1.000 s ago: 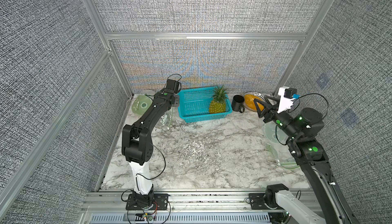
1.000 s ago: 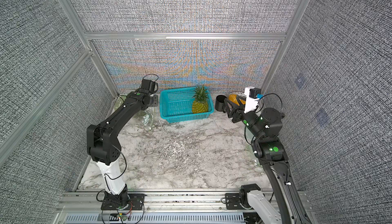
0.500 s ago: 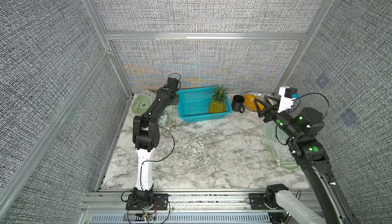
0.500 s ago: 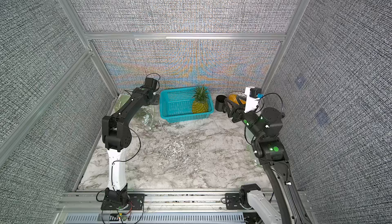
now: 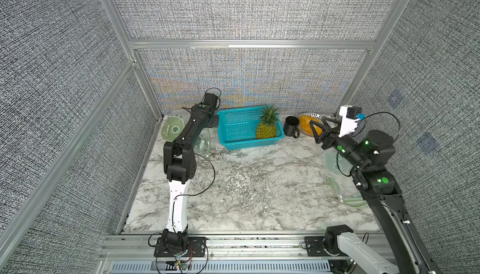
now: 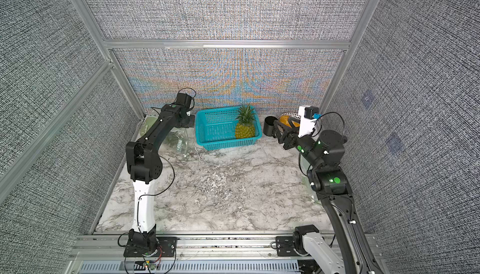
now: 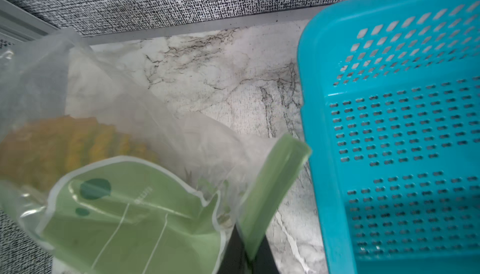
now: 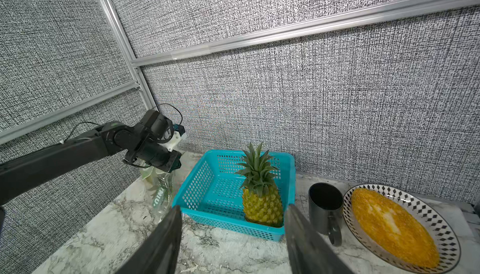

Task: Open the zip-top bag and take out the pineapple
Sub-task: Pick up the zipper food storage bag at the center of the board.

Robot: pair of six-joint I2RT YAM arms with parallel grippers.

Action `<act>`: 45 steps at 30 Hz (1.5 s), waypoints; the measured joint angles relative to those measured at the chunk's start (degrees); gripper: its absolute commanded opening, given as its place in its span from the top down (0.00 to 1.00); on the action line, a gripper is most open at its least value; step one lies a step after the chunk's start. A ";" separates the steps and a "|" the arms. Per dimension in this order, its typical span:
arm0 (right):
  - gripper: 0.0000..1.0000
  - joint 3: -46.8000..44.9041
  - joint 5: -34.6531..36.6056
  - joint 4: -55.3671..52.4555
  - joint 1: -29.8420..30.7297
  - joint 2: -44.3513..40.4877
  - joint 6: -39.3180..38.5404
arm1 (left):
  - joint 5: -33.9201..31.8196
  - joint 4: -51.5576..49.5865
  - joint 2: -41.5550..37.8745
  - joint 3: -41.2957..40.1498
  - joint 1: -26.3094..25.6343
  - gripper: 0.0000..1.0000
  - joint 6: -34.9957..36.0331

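Left wrist: left end effector [image 7: 249, 236] pinches one bag [image 7: 124, 207], one pineapple [image 7: 65, 142] inside; right end effector [image 8: 233, 207] wide, empty.

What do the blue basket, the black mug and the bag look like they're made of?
The basket looks like moulded plastic, slightly glossy: uniform teal, slotted walls. The mug is dark and matte; ceramic or coated metal, I cannot tell. The bag is thin clear plastic film: creased, contents showing through, green print.
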 measured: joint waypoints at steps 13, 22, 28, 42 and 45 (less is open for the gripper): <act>0.36 -1.49 -4.20 -0.74 3.02 2.29 -0.74 | 7.89 -5.57 -34.18 -21.79 -0.04 1.00 2.69; 0.36 -2.75 -6.40 -0.72 7.67 3.78 -4.52 | 24.50 -10.58 -50.23 -30.27 -0.39 1.00 4.83; 0.37 -4.61 -7.26 0.57 14.78 6.60 -10.75 | 34.12 -12.33 -51.06 -30.82 -5.73 1.00 5.86; 0.37 12.76 -21.20 0.09 24.04 29.38 -30.16 | 41.29 -14.08 -43.71 -25.24 -16.20 1.00 7.37; 0.37 17.18 -23.87 -2.60 24.65 33.24 -34.25 | 42.34 -13.94 -42.64 -23.98 -16.87 1.00 7.72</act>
